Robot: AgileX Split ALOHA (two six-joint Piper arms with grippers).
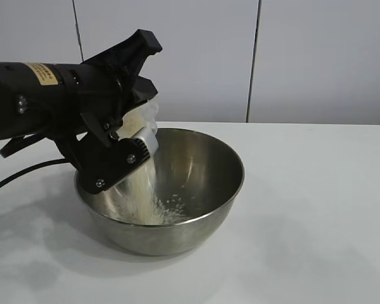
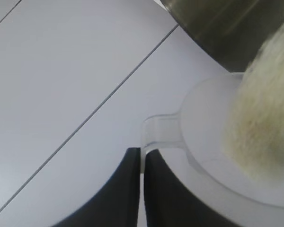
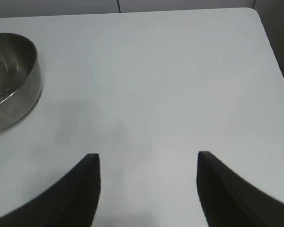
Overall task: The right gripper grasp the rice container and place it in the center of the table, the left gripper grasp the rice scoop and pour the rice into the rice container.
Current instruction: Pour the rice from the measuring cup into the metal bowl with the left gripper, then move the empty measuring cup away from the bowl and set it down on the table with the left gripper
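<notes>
White table (image 1: 316, 209) is bearing the rice container (image 1: 202, 190); the left gripper (image 1: 123, 136), clamping the rice scoop (image 1: 145, 126), is pouring rice (image 1: 149, 196) and should be keeping the spout inside the rim while the right gripper (image 3: 146, 189) is idling open, empty.

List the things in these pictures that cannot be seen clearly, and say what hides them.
- How much rice is left inside the rice scoop: in the exterior view the left claw covers most of it.
- The rice container inside: the right wrist view cuts it off at the edge.
- The falling grains: blurred in the left wrist view.
- The right claw: absent from the exterior view.
</notes>
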